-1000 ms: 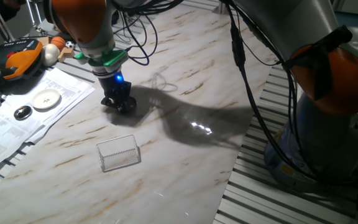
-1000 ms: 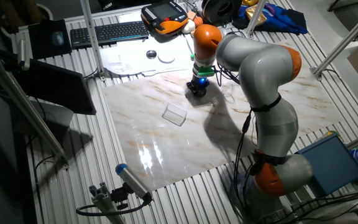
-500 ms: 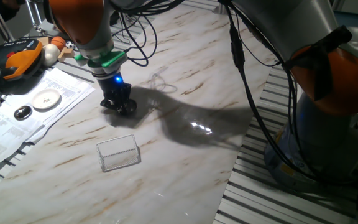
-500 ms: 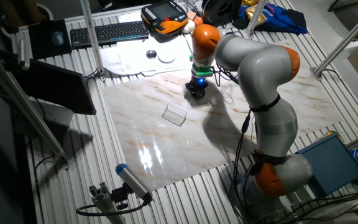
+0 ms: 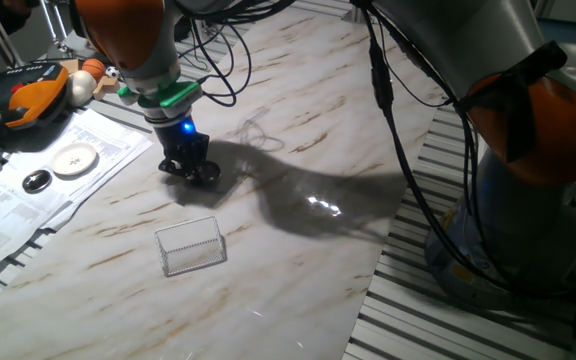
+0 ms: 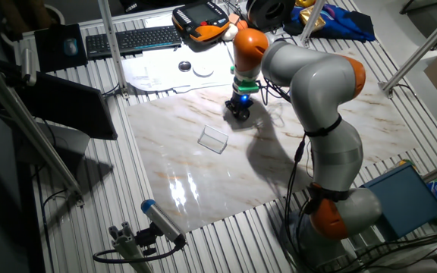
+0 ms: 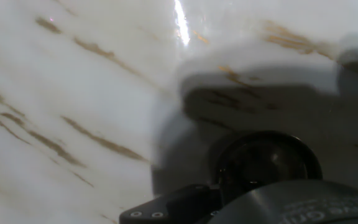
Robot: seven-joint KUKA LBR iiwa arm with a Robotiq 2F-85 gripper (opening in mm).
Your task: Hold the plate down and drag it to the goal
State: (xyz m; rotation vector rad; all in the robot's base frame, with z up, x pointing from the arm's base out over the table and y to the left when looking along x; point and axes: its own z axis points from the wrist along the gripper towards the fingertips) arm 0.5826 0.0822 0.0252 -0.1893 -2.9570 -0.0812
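Plate, directly beneath end effector [image 5: 190, 168]

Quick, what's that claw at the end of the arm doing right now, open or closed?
Gripper: pressed down on the plate; open or closed cannot be told.

Nothing here can be read. The printed sheets [image 5: 38, 185] at the edge of the bench [image 5: 298, 150] carry rows of text, but all of it is too small and blurred to make out. In the hand view, raised lettering runs along the dark housing [image 7: 303, 208] at the bottom edge, cut off and out of focus.
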